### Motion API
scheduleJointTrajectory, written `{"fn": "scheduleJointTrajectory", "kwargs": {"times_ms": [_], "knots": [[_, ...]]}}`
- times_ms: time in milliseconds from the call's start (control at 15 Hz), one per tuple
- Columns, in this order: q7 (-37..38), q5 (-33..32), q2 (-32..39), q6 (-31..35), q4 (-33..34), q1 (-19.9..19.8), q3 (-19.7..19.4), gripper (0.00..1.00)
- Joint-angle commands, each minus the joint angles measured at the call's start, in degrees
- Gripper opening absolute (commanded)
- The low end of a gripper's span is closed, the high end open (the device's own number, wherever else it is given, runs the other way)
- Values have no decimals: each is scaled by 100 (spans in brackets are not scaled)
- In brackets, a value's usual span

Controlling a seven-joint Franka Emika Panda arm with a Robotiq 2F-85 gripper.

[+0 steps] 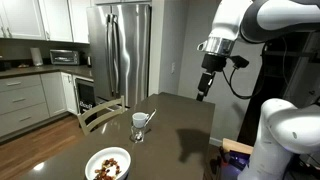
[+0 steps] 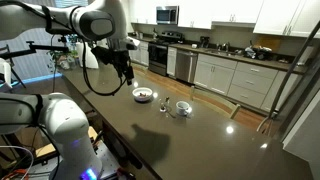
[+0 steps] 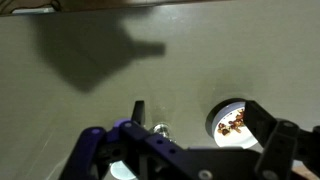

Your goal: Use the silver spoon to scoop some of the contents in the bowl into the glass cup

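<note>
The silver spoon [image 1: 148,119]: where is it in an exterior view?

It stands in the glass cup [image 1: 139,122], with its handle leaning out over the rim. The cup is on the dark counter [image 1: 185,125]. The bowl [image 1: 108,165] sits nearer the camera, apart from the cup, with the contents [image 1: 110,163] heaped brown inside. The gripper [image 1: 204,92] hangs high over the far part of the counter, well apart from all three. A steel fridge [image 1: 120,50] stands behind.

Do the fingers show there?

They are too small and dark to tell how they stand.

And from the opposite side of the room?

In an exterior view the gripper [image 2: 127,75] hovers above the counter [image 2: 200,140], up and to the left of the bowl [image 2: 136,93]. The glass cup [image 2: 182,107] sits to the right of the bowl, not touching it. The spoon stands up out of it.

What does the wrist view give?

It looks straight down. The fingers [image 3: 285,145] are spread wide with nothing between them. Beyond them lies the bowl [image 3: 215,122] with reddish-brown contents [image 3: 237,122]. A white patch at the bottom edge, half hidden by the gripper [image 3: 175,125], is a white cup [image 3: 122,170].
</note>
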Motion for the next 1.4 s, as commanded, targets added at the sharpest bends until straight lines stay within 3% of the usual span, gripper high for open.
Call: {"fn": "scheduleJointTrajectory", "kwargs": {"times_ms": [0, 800, 1333], "knots": [[-34, 29, 5, -19, 16, -49, 31, 100], [-34, 29, 5, -19, 16, -49, 31, 100], [235, 172, 1195, 656, 518, -61, 207, 100]]}}
